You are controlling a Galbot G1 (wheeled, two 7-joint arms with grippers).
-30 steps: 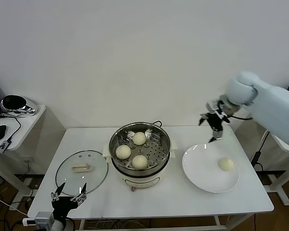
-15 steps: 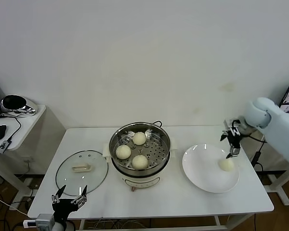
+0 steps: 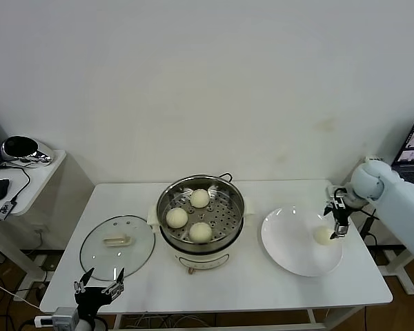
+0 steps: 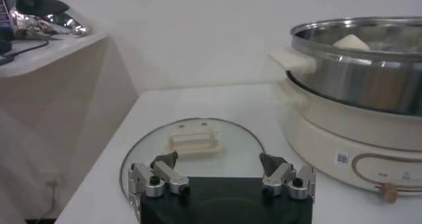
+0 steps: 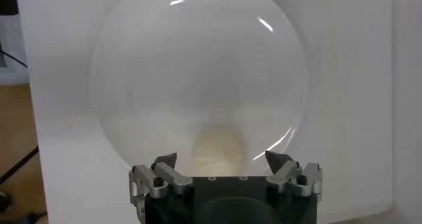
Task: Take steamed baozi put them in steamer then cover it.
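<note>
Your left gripper (image 3: 96, 287) waits, jaws apart, just before the cover (image 3: 117, 241) lying left of the steamer (image 3: 201, 214), which holds three baozi (image 3: 200, 232). Your right gripper (image 3: 339, 222) has dropped from high over the table to the plate (image 3: 290, 255), jaws spread at the last bun (image 3: 322, 236); grasping comes next.

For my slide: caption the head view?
Right gripper open over last cream-white bun on white plate; three already in steel steamer.
</note>
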